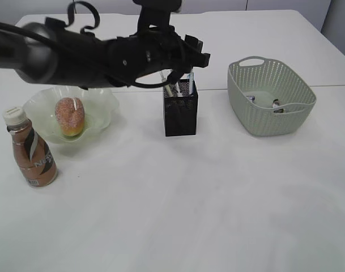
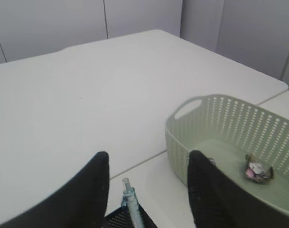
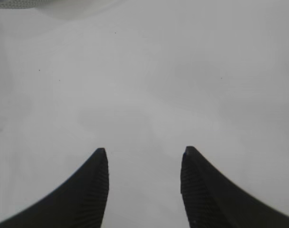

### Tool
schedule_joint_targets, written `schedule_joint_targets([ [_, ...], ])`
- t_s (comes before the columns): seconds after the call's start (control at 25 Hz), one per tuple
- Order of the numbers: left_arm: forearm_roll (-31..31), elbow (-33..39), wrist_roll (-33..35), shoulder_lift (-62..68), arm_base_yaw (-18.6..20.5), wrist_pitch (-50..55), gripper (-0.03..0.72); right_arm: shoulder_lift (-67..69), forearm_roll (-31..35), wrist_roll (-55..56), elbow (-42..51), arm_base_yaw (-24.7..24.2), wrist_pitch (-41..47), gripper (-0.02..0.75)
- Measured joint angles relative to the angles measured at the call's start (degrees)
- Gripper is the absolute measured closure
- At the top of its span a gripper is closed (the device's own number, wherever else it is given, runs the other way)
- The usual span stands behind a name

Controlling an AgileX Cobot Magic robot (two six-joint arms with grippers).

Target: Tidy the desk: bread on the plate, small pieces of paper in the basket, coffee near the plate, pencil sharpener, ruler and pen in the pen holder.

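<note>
Black mesh pen holder at table centre, pen and other sticks upright inside, rest hard to make out. Left gripper above it, fingers apart, grasping nothing. Perforated basket at 3 o'clock: paper scraps. Wavy plate at 9 o'clock: bread. Coffee bottle just beside. Right gripper spread, empty, over bare table.

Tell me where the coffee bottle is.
In the exterior view the coffee bottle stands upright at the table's front left, just in front of the plate holding the bread.
</note>
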Motion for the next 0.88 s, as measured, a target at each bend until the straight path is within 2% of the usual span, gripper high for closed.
schedule_joint_targets([
  [0.32,1.52,0.00,0.57,-12.20,3.54,26.68,0.384,0.00,0.00,0.00,0.00,0.00,0.00,0.343],
  [0.4,4.75,0.00,0.60,-15.75,4.91,32.17,0.382,0.00,0.00,0.00,0.00,0.00,0.00,0.343],
  [0.6,17.78,0.00,-0.39,-24.13,8.22,49.75,0.328,0.00,-1.90,-2.24,0.00,0.00,-1.20,0.343],
  [0.72,26.54,0.00,-5.35,-28.06,10.31,62.59,0.312,0.00,-4.49,-3.09,0.00,0.00,-6.25,0.342],
  [0.88,32.45,0.00,-18.51,-31.84,14.03,79.82,0.308,0.00,-5.19,-3.32,0.00,0.00,-8.31,0.342],
])
